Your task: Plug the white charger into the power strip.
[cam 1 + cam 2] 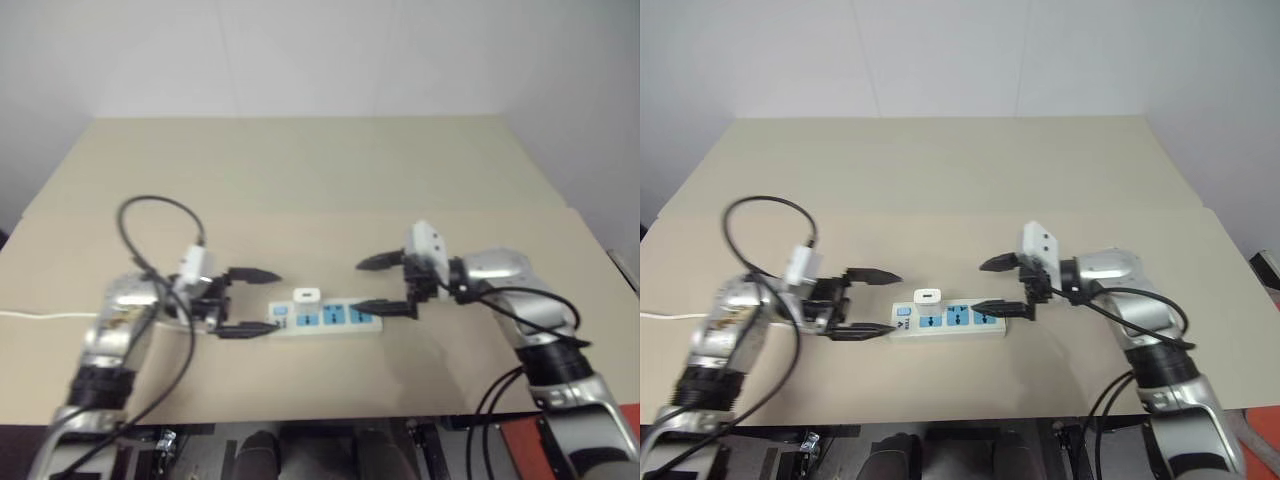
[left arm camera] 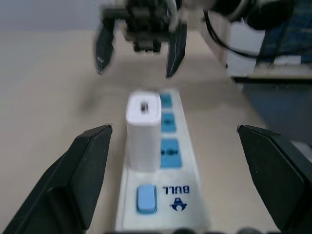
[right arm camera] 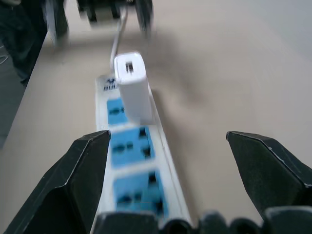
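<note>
White charger upright between both open claws.

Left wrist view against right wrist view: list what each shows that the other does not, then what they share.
The left wrist view alone shows the strip's blue switch and the open right hand beyond the strip. The right wrist view alone shows two empty blue sockets up close and the strip's thin cord. Both show the white charger standing upright in the power strip, on the tan table.
</note>
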